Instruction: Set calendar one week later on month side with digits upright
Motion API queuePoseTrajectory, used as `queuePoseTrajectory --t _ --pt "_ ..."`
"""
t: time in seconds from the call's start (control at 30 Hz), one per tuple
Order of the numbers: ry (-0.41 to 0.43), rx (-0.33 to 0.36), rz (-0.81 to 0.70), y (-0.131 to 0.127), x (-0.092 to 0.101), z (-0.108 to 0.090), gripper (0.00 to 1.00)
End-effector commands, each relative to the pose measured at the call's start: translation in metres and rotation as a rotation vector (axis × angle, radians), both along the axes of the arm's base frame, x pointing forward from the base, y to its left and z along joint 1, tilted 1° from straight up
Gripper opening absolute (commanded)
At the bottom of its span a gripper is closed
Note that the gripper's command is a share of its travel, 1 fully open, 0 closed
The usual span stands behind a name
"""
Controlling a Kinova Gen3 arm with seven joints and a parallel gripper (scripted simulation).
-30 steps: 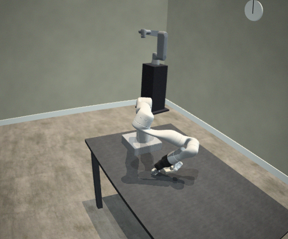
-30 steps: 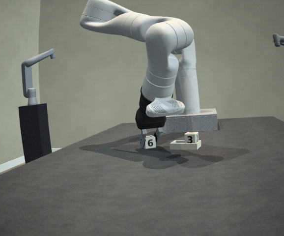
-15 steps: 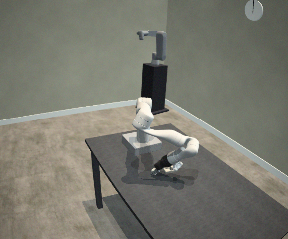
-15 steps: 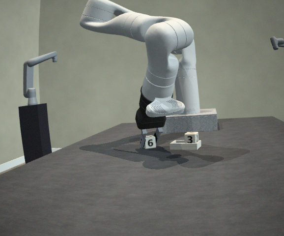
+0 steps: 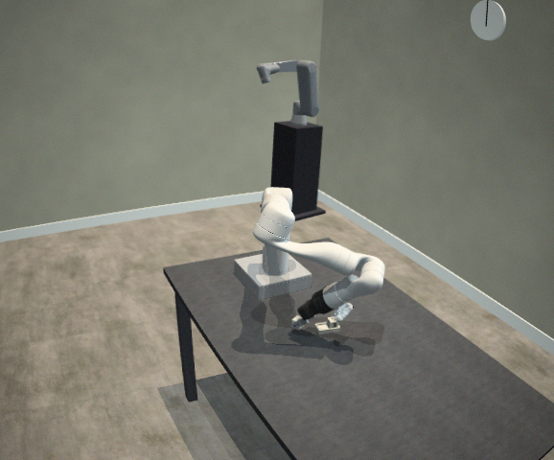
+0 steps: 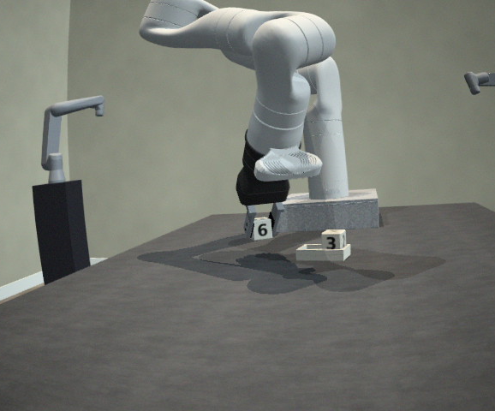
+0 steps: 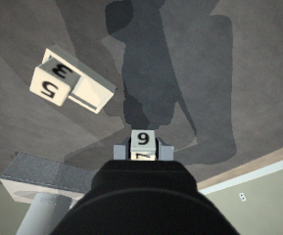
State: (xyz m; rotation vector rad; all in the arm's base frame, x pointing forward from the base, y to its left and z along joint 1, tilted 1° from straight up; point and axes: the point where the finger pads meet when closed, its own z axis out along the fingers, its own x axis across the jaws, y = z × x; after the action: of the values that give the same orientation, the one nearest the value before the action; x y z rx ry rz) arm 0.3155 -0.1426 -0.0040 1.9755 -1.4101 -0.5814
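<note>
My gripper is shut on a cream number cube. The cube's 6 faces the exterior view. The cube hangs a little above the dark table, to the left of the tray. The cream tray lies flat on the table. A second cube stands in the tray's right half; it shows a 3 on one side and a 5 on another in the wrist view. The tray's other half holds nothing.
The arm's grey base block stands on the table just behind the tray. Two other arms on black pedestals stand on the floor off the table. The table's left edge is near.
</note>
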Motion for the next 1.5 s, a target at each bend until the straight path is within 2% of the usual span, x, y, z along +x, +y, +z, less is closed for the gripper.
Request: queuePoseTrajectory --t 0.0,0.3,0.77,0.97,1.3,1.47 --pt "-0.012 -0.007 -0.001 -0.002 0.003 0.014 0.6" --pt "-0.012 -0.007 -0.001 -0.002 0.003 0.039 0.6" --pt "-0.013 -0.007 -0.001 -0.002 0.003 0.04 0.6" --pt "-0.044 0.005 -0.001 -0.002 0.002 0.04 0.6" --pt "-0.227 0.069 0.002 -0.003 0.001 0.041 0.6" --pt "-0.259 0.079 0.003 -0.003 0.0 0.042 0.6"
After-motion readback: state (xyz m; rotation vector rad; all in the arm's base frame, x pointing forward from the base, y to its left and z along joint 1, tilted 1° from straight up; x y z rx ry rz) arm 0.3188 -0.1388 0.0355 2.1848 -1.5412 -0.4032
